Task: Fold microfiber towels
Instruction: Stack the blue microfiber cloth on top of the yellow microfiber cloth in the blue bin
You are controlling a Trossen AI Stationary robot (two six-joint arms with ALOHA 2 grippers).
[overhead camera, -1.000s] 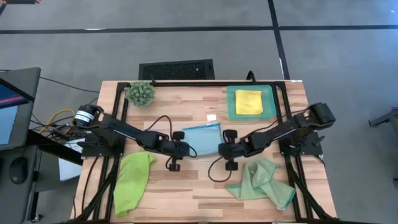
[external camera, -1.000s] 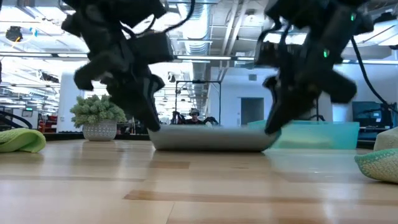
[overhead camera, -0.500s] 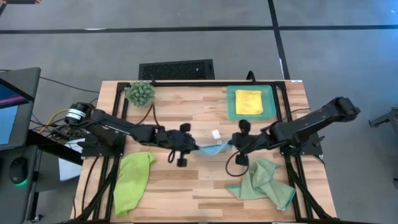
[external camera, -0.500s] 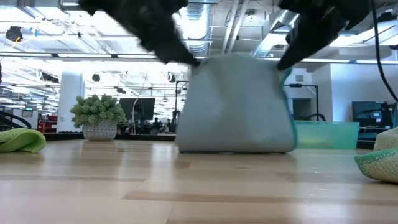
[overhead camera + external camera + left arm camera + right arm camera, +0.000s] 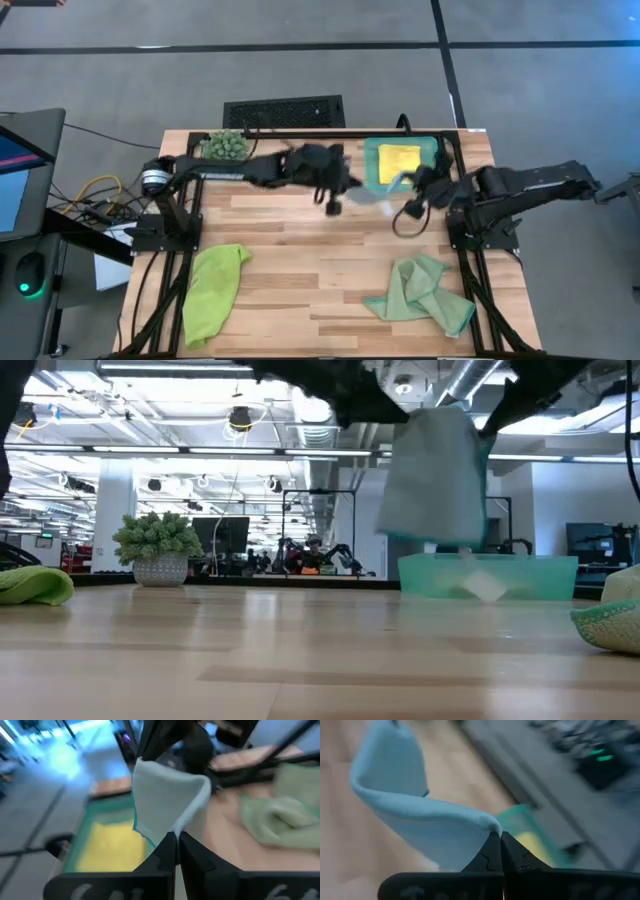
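Note:
A light blue towel (image 5: 435, 480), folded, hangs in the air between my two grippers, in front of the teal tray (image 5: 430, 150) at the far right. My left gripper (image 5: 350, 187) is shut on its left upper end. My right gripper (image 5: 410, 188) is shut on its right upper end. A yellow towel (image 5: 400, 161) lies folded flat in the tray. The lime green towel (image 5: 214, 290) lies crumpled at the near left. The sage green towel (image 5: 424, 292) lies crumpled at the near right. My left gripper pinches the towel's upper corner (image 5: 167, 831) between its two shut fingers, coming from the table's left and slanting a little down. The cloth stands up past the fingertips and bends over; several layers show. The towel hangs clear of the table. My right gripper pinches the towel's other upper corner (image 5: 490, 826) between its two shut fingers, coming from the table's right and slanting down. The top edge curves away slack toward the other gripper. The towel (image 5: 435, 480) hangs below, clear of the table.
A small spiky green plant (image 5: 226, 147) in a pot stands at the far left corner. A dark grate (image 5: 284, 110) lies on the floor beyond the far edge. Bare wood (image 5: 310, 250) spreads between the two crumpled towels.
Both grippers have risen and gone toward the far right, up to the tray, staying shut on the light blue towel. The towel, which lay flat at the table's middle, was drawn up by its top edge and now hangs clear of the wood.

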